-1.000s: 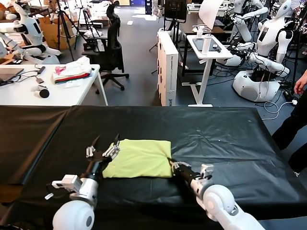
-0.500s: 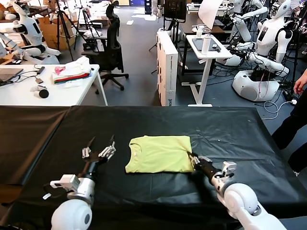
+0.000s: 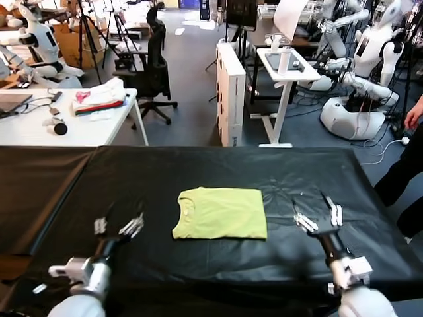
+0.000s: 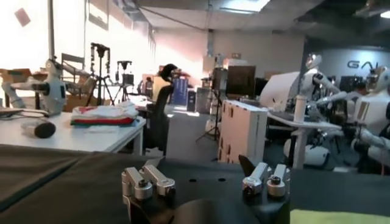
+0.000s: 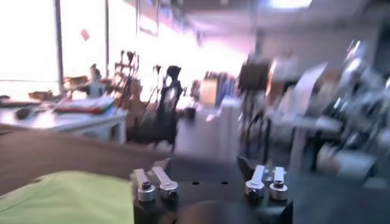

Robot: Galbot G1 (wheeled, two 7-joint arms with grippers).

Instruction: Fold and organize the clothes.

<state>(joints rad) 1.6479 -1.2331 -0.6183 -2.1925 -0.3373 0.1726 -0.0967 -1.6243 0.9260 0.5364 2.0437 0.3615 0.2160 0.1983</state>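
The lime yellow-green T-shirt (image 3: 221, 212) lies folded into a flat rectangle on the black table (image 3: 198, 168), its ribbed neck at the left side. My left gripper (image 3: 119, 224) is open and empty, to the left of the shirt and apart from it. My right gripper (image 3: 317, 211) is open and empty, to the right of the shirt and clear of it. In the right wrist view the shirt (image 5: 67, 198) shows beside the open gripper (image 5: 207, 182). In the left wrist view a strip of the shirt (image 4: 338, 217) shows at the edge, beside the open gripper (image 4: 204, 182).
A white desk (image 3: 59, 122) behind the table at the left carries a heap of white, pink and red fabric (image 3: 99, 99). A black office chair (image 3: 149, 66), a white box (image 3: 230, 92), a small white stand (image 3: 285, 72) and other robots (image 3: 370, 59) stand beyond the table.
My right gripper let go of the shirt's right edge and drew back to the right and up, now open. My left gripper moved back toward me. The shirt lies still since half a second ago.
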